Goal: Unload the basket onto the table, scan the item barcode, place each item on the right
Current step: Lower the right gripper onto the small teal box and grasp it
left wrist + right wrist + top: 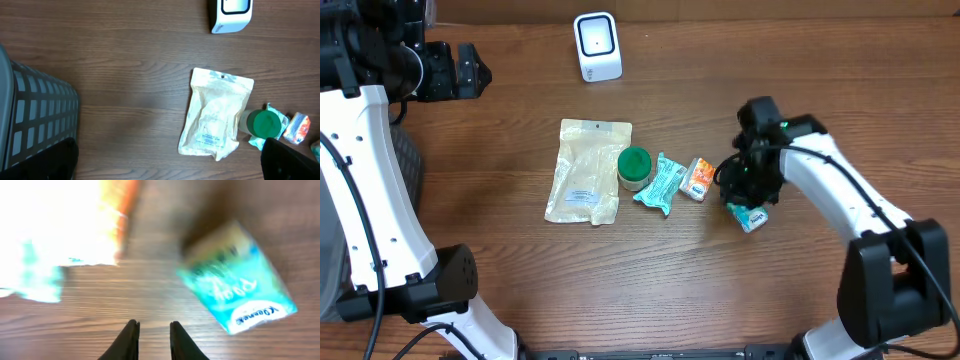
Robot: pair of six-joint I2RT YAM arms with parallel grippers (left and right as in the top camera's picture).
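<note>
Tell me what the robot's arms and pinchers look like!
The left arm and the right arm are both chunky white tubes joined by round black joints. Thin black cables run along them. The right arm has a tiny green light near its wrist. The left gripper is black and boxy. The right gripper has two slim dark fingers.

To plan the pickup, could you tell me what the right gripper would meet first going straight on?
Probably bare table, in the gap between the tissue pack and the orange packet; the right gripper misses both, though depth is unclear.
</note>
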